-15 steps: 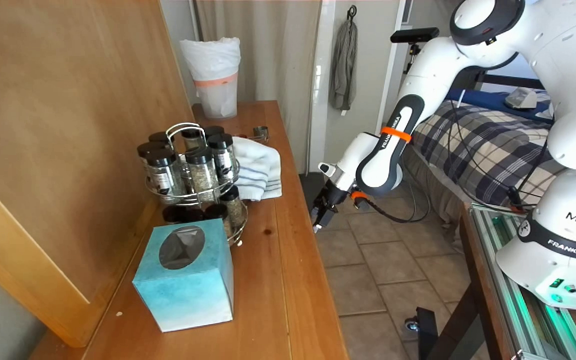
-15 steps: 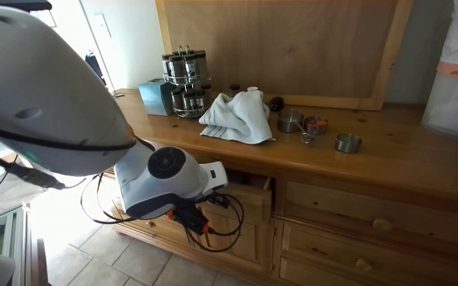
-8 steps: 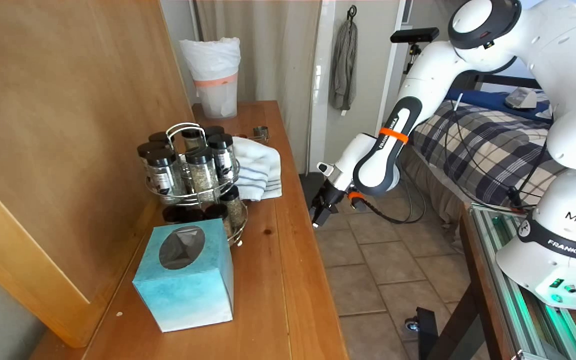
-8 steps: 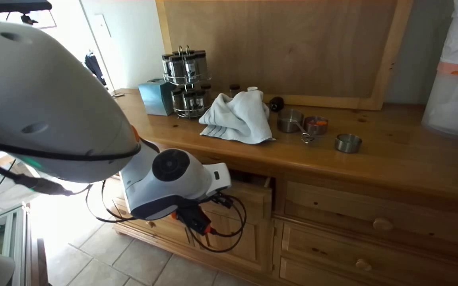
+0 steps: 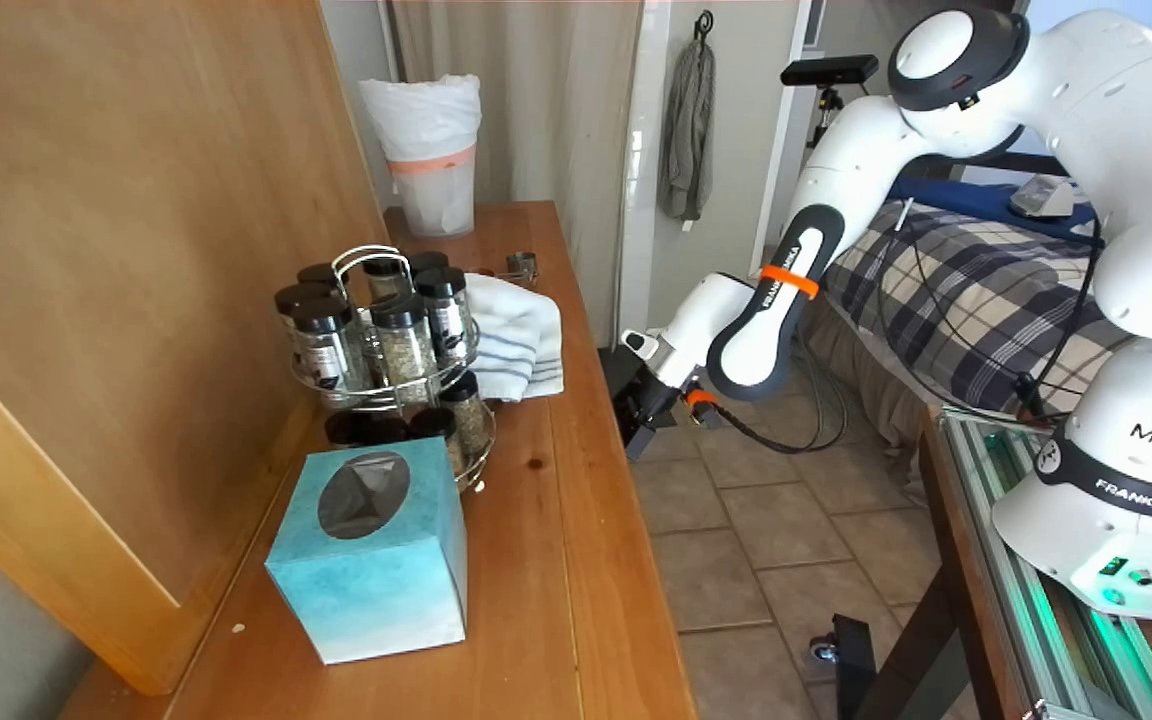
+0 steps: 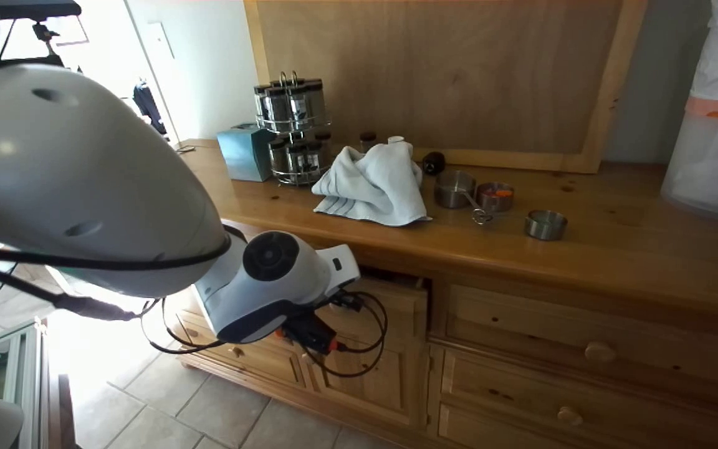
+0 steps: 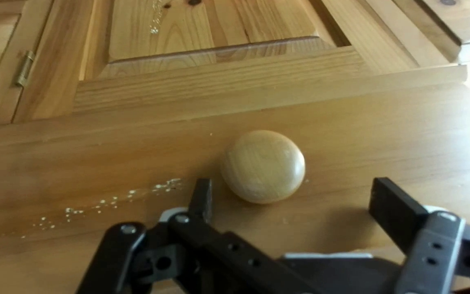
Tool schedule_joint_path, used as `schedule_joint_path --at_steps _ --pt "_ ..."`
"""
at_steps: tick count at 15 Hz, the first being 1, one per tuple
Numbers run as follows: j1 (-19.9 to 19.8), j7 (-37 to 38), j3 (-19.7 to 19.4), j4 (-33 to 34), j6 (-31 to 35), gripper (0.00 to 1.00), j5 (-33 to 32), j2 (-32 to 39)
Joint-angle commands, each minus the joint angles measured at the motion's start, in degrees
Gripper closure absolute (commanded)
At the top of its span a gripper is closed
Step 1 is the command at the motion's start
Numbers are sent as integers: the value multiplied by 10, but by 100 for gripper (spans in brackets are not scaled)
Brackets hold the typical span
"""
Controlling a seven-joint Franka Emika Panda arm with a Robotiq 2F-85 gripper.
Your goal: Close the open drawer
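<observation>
Panda arm [image 5: 831, 180] angled down, Robotiq grpr [image 7: 292, 192] nr open drawer [image 6: 404, 308]; fingers [image 7: 398, 214] spread, wood knob [image 7: 263, 167] btwn, nearer left, wrist view

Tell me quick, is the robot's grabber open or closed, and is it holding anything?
Gripper: open, holding nothing, not even the drawer knob.

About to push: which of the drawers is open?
The drawer below the towel, its knob in front of the gripper. It juts from the dresser; the drawers at right in an exterior view look shut.
</observation>
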Motion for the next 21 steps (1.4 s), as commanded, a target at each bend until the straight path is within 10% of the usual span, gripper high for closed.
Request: schedule_joint_path --at_steps 1,11,21 --pt "-9 -1 24 44 17 0 -48 61" --pt "-51 -29 60 75 30 0 -91 140" --pt "69 173 -107 -63 27 0 -10 -100"
